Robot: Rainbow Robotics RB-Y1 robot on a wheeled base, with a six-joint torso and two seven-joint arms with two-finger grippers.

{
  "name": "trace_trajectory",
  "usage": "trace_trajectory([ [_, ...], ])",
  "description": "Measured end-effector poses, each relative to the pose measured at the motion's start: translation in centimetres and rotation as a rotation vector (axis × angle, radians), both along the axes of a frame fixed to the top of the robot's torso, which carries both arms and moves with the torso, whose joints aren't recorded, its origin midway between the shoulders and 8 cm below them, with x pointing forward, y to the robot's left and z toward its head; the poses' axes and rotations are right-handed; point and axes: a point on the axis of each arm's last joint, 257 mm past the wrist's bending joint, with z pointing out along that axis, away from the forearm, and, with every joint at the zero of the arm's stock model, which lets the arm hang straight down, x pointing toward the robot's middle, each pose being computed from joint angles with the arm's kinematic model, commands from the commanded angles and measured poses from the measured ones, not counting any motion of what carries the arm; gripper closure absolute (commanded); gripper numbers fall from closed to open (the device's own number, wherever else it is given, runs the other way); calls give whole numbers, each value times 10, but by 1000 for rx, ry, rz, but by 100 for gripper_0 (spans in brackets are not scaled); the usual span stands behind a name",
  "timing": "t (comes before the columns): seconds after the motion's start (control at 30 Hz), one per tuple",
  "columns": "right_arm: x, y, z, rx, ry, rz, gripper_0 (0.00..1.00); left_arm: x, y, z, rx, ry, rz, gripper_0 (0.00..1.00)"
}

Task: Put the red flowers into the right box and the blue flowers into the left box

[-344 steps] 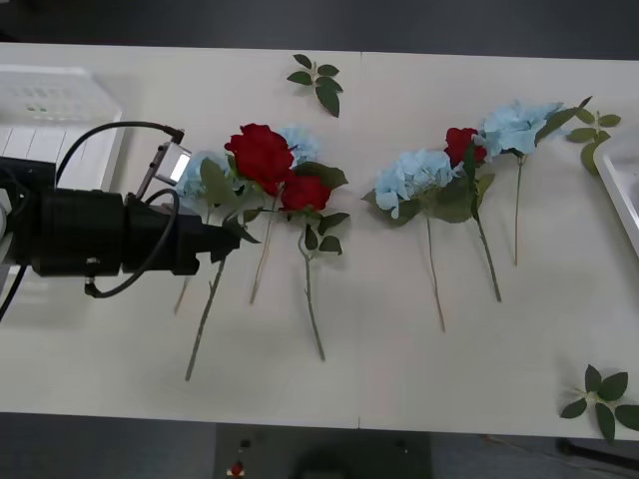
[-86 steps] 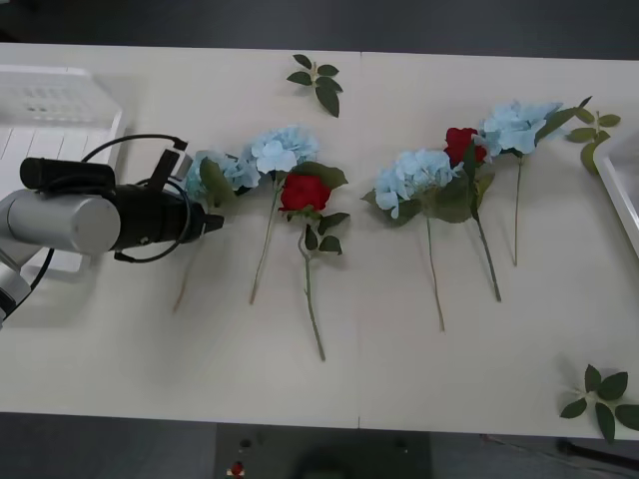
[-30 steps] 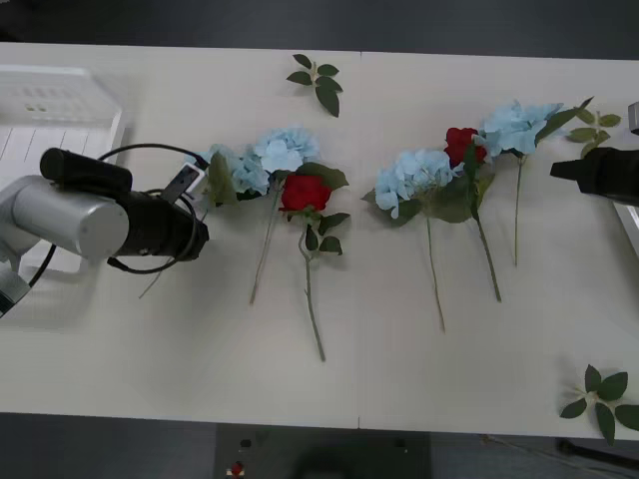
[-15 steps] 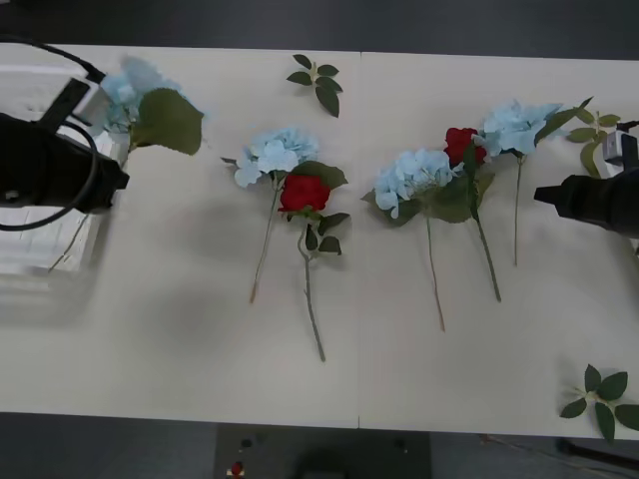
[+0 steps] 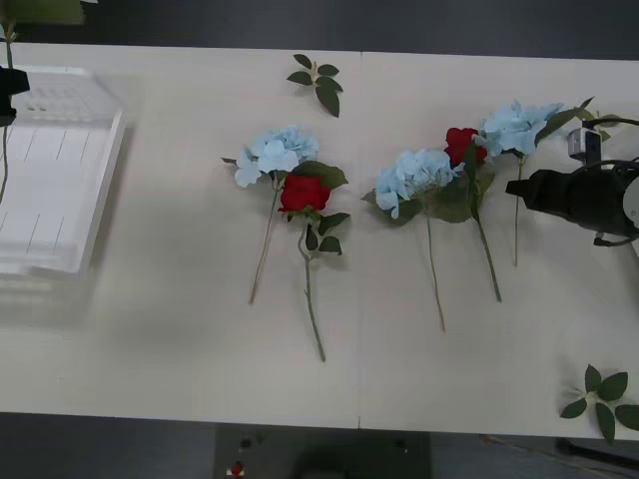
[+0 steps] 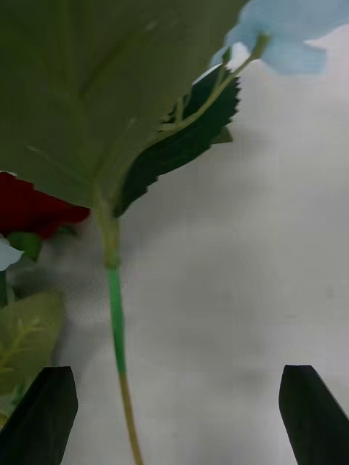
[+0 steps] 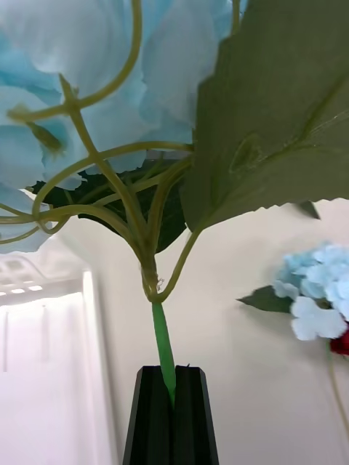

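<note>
1. White plastic, slotted walls: I see the left box [image 5: 50, 180] at the worktop's [image 5: 180, 329] left edge.
2. My left gripper [image 7: 172, 396] is clenched on the stem of one of the blue flowers [image 7: 87, 87], held up with the left box's rim behind it in the left wrist view.
3. On the worktop, a blue flower [image 5: 275, 152] lies touching a red rose [image 5: 305, 192], stems pointing toward me.
4. Further right, another blue flower [image 5: 414, 175], a red rose [image 5: 461, 145] and a third blue flower [image 5: 517, 125] lie clustered.
5. My right gripper [image 6: 174, 407] hovers spread wide around that last flower's stem [image 6: 116, 320].
</note>
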Motion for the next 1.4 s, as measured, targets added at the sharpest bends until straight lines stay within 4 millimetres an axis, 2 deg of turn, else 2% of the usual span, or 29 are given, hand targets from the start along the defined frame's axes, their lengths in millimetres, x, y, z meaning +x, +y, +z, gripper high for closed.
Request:
trace_trajectory([
  [0.13,8,18,-1,29,-16,2,19,9,16,-8,99,-30,52,100],
  [0.27,11,30,-6,36,-13,8,19,13,17,-23,195,-19,53,100],
  [0.37,12,34,-10,22,-13,16,21,15,19,-25,229,-32,59,100],
  [0.4,13,34,-12,13,-20,15,31,17,23,-23,237,-48,68,100],
  [0.43,13,33,-16,2,-26,13,49,18,28,-20,249,-68,84,100],
  [0.47,14,32,-19,-10,-31,12,79,19,36,-18,265,-86,102,100],
  [0.5,14,31,-20,-22,-36,12,97,20,43,-19,280,-95,121,100],
  [0.53,14,28,-21,-34,-33,13,100,20,52,-21,291,-98,143,100],
  [0.7,15,25,-23,-55,-22,17,100,14,118,-37,280,-69,304,100],
  [0.83,14,26,-24,-54,-18,19,100,9,148,-53,180,-21,393,100],
  [0.97,14,26,-24,-54,-19,19,100,9,163,-78,145,40,431,100],
  [1.07,15,28,-22,-30,-19,13,100,13,164,-97,131,85,439,100],
  [1.2,16,33,-13,31,-17,2,100,24,164,-107,138,82,441,100],
  [1.3,6,35,11,99,37,35,100,31,168,-119,141,84,445,100],
  [1.4,0,26,57,146,52,69,100,37,173,-136,139,85,450,100],
])
